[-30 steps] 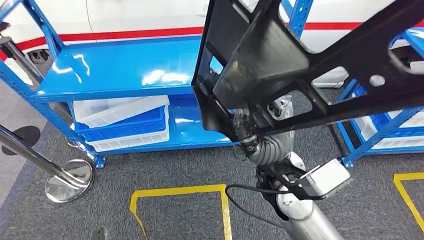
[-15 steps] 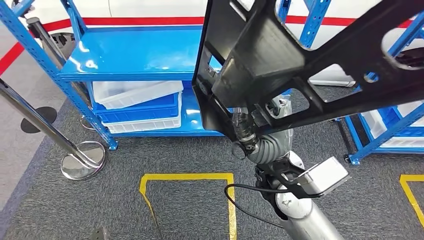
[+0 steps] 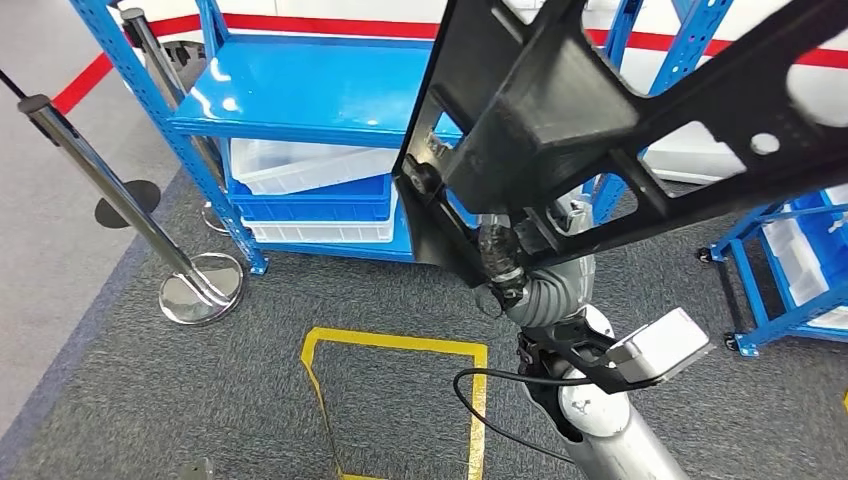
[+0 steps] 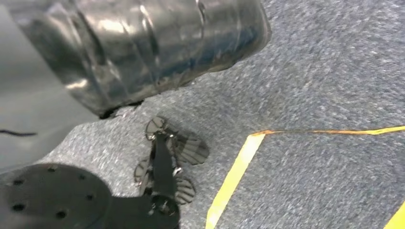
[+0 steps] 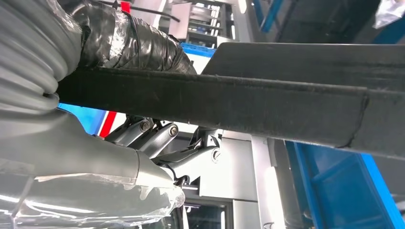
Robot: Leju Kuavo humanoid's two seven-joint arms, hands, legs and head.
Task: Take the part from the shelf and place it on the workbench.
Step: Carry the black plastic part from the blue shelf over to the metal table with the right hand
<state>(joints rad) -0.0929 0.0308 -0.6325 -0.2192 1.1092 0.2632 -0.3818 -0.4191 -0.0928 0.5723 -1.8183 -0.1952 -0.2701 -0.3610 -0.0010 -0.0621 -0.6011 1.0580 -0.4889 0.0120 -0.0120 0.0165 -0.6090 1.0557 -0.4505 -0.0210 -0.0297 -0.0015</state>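
Right hand [image 3: 497, 255], raised at mid-frame in the head view, grips the lower edge of the part [image 3: 610, 130], a large black openwork frame held high and tilted before the camera; in the right wrist view the part [image 5: 267, 95] crosses as a dark bar, with the hand [image 5: 119, 45] wrapped over its edge. Left hand [image 4: 165, 160] hangs low over the carpet [image 4: 325, 71], its fingers loosely apart and holding nothing. Below the right arm lies a yellow outline [image 3: 400, 350] taped on the grey floor. Beyond it stands a blue shelf [image 3: 320, 100] carrying stacked bins [image 3: 315, 195] on its lower level, with a chrome post [image 3: 110, 190] to its left and a second rack [image 3: 790, 260] at far right. Compared with the earlier frames, the whole scene has slid rightward and the shelf sits further off: the camera has turned, while the grip on the part is unchanged.
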